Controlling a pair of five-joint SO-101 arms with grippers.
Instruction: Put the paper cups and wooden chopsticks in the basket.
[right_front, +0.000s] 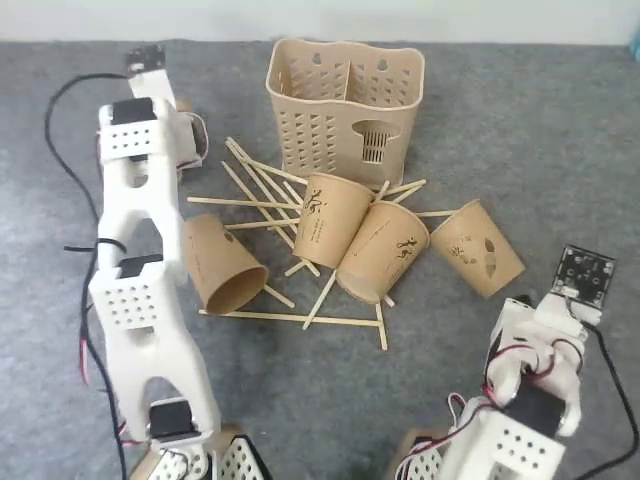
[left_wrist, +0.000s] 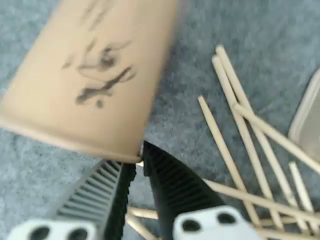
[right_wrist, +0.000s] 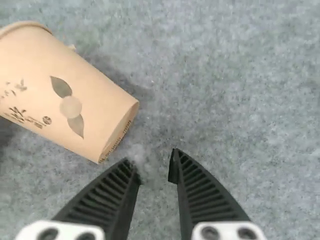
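Note:
Several brown paper cups lie on their sides on the grey carpet: one (right_front: 222, 265) beside my left arm (right_front: 130, 200), two (right_front: 328, 218) (right_front: 383, 250) in the middle, and one (right_front: 478, 247) at the right. Wooden chopsticks (right_front: 260, 185) are scattered under and around them. The beige basket (right_front: 320, 130) stands upright behind them. My left gripper (left_wrist: 139, 160) has its fingers almost together at the near edge of a cup (left_wrist: 90, 75), above chopsticks (left_wrist: 240, 125). My right gripper (right_wrist: 154, 162) is open over bare carpet, close to the end of the right cup (right_wrist: 60, 95).
A corner of the basket (left_wrist: 310, 115) shows beyond the chopsticks in the left wrist view. Black cables (right_front: 60, 150) loop beside the left arm. Bare carpet lies in front of the pile (right_front: 330, 400) and to the right of the basket (right_front: 530, 130).

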